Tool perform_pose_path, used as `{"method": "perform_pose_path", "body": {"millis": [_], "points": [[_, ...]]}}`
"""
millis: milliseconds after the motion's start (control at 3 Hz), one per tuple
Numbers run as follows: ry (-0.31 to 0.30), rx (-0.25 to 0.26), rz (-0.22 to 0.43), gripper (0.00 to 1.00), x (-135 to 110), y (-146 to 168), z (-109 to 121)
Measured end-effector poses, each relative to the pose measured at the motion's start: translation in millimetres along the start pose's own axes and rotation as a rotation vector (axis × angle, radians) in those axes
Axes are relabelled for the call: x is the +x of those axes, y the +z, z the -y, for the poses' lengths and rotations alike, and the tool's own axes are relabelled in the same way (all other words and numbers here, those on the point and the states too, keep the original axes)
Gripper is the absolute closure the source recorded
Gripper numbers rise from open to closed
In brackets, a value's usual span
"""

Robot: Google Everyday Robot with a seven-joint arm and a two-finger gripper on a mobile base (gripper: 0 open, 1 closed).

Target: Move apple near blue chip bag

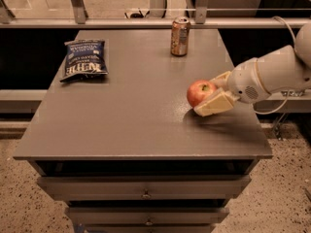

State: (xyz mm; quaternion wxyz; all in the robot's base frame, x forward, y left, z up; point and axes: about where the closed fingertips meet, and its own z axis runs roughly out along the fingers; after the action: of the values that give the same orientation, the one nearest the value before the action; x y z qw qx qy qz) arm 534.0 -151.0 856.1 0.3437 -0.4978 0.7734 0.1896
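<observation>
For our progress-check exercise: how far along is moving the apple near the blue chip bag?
Done: the gripper is at the apple, on the right of the table. In hand: the grasp, jaws closed around the apple. Left: carrying it across to the bag at the far left, then releasing it.

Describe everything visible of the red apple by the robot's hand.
The round red apple has smooth, glossy skin with a yellowish patch by its top dip and looks whole. It is upright over the right part of the grey tabletop, nearer than the brownish drink can and far from the dark blue chip bag. The robot's hand, at its right, is closed on it: one cream finger along its near side, the other behind. Whether it touches the surface is unclear.
</observation>
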Motion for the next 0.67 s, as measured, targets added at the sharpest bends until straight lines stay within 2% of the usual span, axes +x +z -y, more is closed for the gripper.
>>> {"method": "perform_pose_path", "body": {"millis": [333,667], "points": [[-0.07,0.056,0.029,1.0,-41.6,-36.8,19.4],[-0.072,0.061,0.032,1.0,-43.9,-38.2,20.3]]}}
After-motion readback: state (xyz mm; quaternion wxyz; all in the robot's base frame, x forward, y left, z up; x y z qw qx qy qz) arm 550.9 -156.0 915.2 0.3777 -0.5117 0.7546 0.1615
